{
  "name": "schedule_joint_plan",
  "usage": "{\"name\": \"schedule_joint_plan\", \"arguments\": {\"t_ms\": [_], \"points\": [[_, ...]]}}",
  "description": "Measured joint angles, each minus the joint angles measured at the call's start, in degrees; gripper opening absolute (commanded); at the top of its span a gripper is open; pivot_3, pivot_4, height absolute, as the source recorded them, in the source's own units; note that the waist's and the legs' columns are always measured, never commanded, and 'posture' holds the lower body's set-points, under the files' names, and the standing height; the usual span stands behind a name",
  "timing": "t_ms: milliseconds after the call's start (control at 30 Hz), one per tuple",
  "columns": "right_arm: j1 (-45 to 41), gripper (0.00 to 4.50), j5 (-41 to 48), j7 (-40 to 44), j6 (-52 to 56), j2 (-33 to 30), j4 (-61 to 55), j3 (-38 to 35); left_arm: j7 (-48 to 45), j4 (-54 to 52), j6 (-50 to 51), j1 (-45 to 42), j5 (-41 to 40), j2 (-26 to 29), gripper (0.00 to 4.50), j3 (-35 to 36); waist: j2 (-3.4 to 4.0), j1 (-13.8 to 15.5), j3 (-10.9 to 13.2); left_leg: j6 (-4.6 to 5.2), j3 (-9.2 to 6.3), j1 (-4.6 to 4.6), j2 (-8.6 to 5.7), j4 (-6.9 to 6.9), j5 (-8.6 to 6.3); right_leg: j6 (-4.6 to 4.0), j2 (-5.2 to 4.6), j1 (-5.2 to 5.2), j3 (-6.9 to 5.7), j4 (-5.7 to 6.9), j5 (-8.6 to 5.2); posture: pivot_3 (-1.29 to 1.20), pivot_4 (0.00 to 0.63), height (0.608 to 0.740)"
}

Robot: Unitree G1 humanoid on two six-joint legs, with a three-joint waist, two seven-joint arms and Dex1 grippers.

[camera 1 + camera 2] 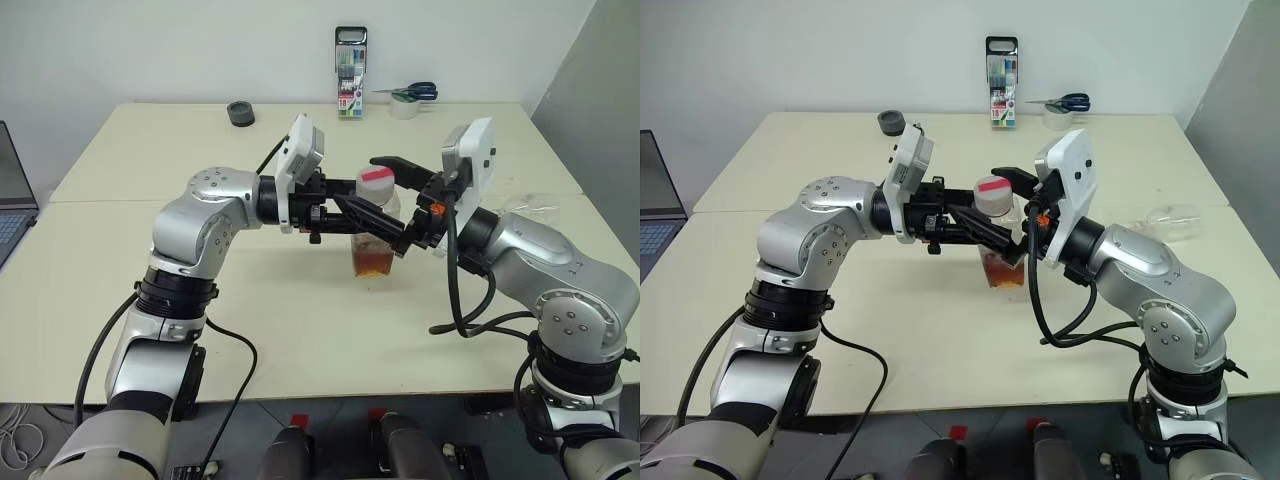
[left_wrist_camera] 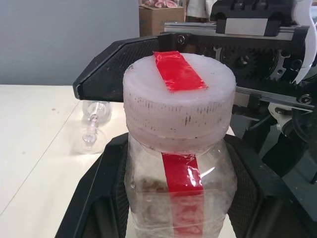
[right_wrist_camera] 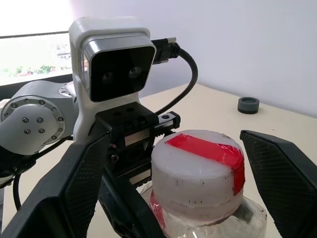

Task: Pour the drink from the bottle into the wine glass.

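Note:
My left gripper (image 1: 368, 222) is shut on the clear bottle (image 1: 375, 235) and holds it upright just above mid-table. The bottle's pale cap (image 1: 377, 183) bears a red strip, and the reddish-brown drink (image 1: 373, 262) fills its lower part. My right gripper (image 3: 198, 183) reaches in from the right and stands open, one finger on each side of the cap (image 3: 198, 171) with a gap to both. The wine glass (image 1: 1170, 214) is on the table at the right and seems to lie on its side; it is seen again (image 2: 92, 130) past the bottle.
A pen case (image 1: 351, 60) stands at the table's back edge, with scissors on a tape roll (image 1: 405, 100) beside it. A small black round object (image 1: 240, 113) sits at the back left. A laptop (image 1: 14, 200) lies at the far left.

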Motion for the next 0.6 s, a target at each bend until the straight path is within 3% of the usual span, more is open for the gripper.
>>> {"name": "schedule_joint_plan", "arguments": {"t_ms": [100, 267, 300, 600], "points": [[0.01, 3.92, 0.00, -0.03, -0.07, -0.24, 0.00, 0.00, -0.09, 0.00, 0.00, -0.09, 0.01, 0.00, 2.14, 0.00, 0.00, 0.00, 0.00, 0.00, 0.00, 0.00, 0.00, 0.00, 0.00, 0.00, 0.01, 0.00, 0.00, 0.00, 0.00, 0.00, 0.150, 0.740], [0.00, 2.11, -0.02, -0.26, -0.36, -0.51, 0.51, -0.34, -0.39, 0.00, 0.00, -0.09, 0.01, 0.07, 2.14, 0.00, 0.00, -0.01, 0.00, 0.01, 0.01, 0.00, 0.00, 0.00, 0.00, 0.00, 0.01, 0.00, 0.00, 0.00, 0.00, 0.00, 0.150, 0.740], [0.01, 1.92, -0.03, -0.25, -0.42, -0.63, 0.51, -0.32, -0.47, 0.01, 0.01, -0.09, 0.01, 0.13, 2.14, 0.00, 0.00, -0.01, 0.00, 0.01, 0.01, 0.00, 0.00, 0.00, 0.00, 0.00, 0.01, 0.00, 0.00, 0.00, 0.00, 0.00, 0.150, 0.740], [-0.01, 1.92, 0.00, 0.84, -1.21, -1.45, 1.18, -0.27, -0.71, -0.10, 0.01, -0.09, 0.00, 0.13, 2.14, -0.08, 0.00, -0.01, 0.00, 0.01, 0.01, 0.00, 0.00, 0.00, 0.00, 0.00, 0.02, 0.00, 0.00, 0.00, 0.00, 0.00, 0.150, 0.740]]}}
